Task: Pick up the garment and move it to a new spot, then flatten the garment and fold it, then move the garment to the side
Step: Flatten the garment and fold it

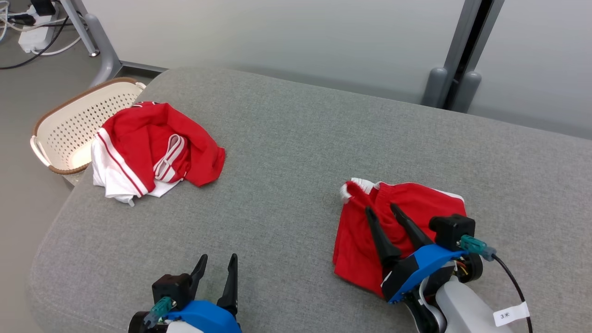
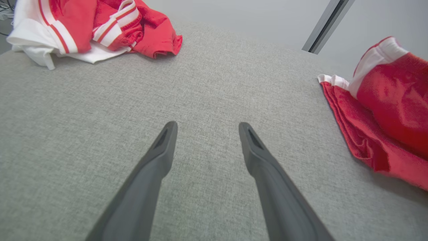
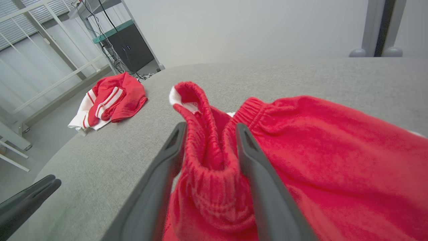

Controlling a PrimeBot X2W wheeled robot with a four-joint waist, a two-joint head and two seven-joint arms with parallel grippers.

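The garment (image 1: 407, 217) is a pair of red shorts with a white-trimmed waistband, lying bunched and partly folded on the right of the grey cushioned surface (image 1: 296, 152). My right gripper (image 1: 380, 207) rests on it, jaws open. In the right wrist view a raised fold of the waistband (image 3: 209, 147) stands between the spread fingers of the right gripper (image 3: 210, 126). My left gripper (image 1: 218, 256) is open over bare cushion at the near left, with nothing between its fingers (image 2: 160, 150). The garment's edge (image 2: 384, 110) lies to its right.
A second red and white garment (image 1: 152, 148) lies crumpled at the cushion's far left corner, also visible in the wrist views (image 2: 93, 26) (image 3: 110, 97). A cream perforated basket (image 1: 69, 125) stands on the floor beside that corner. A grey post (image 1: 458, 60) rises behind the cushion.
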